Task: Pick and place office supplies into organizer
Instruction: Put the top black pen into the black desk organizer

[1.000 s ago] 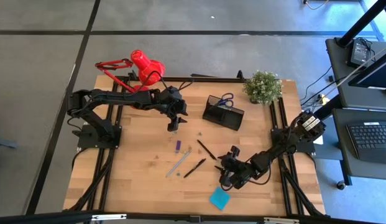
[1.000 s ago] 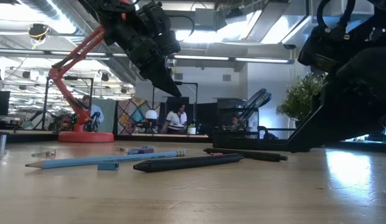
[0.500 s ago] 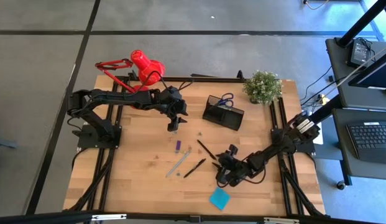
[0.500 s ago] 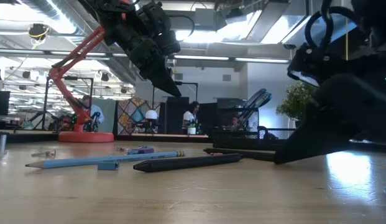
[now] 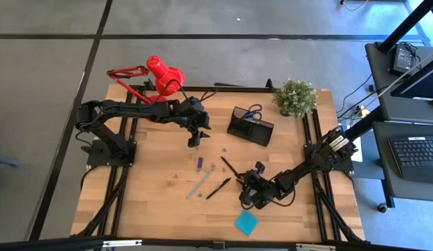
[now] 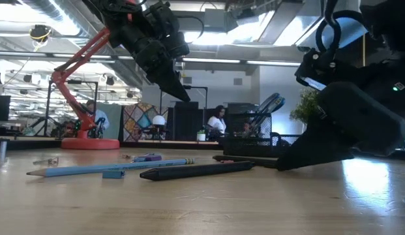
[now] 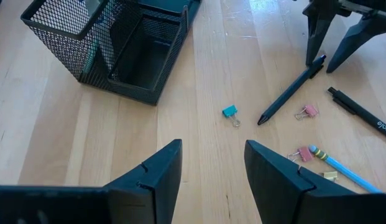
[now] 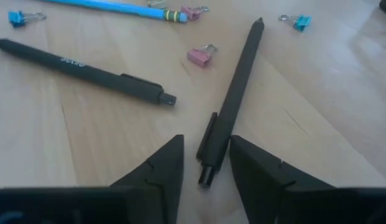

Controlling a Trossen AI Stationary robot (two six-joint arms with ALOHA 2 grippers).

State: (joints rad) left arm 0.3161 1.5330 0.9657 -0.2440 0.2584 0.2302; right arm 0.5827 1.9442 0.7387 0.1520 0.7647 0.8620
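My right gripper (image 8: 206,163) is open and low over the table, its fingers on either side of the clip end of a black pen (image 8: 233,99) without touching it; in the high view this gripper (image 5: 245,188) is at the end of that pen (image 5: 231,168). A second black pen (image 5: 218,188), a blue pencil (image 5: 201,183) and a purple marker (image 5: 199,163) lie flat nearby. The teal sticky pad (image 5: 246,223) lies near the front edge. The black mesh organizer (image 5: 249,125) stands at the far side with blue-handled scissors (image 5: 254,111) upright in it. My left gripper (image 7: 211,168) hovers open, left of the organizer.
Small binder clips, pink (image 8: 199,56) and teal (image 7: 230,112), are scattered among the pens. A red desk lamp (image 5: 160,73) stands at the far left corner and a potted plant (image 5: 294,96) at the far right. Bare wood lies on the near left.
My right gripper has moved toward the table's left and a little down, closing in on the clip end of the black pen until its open fingers stand on either side of it. The pens and pencil have stayed where they lay.
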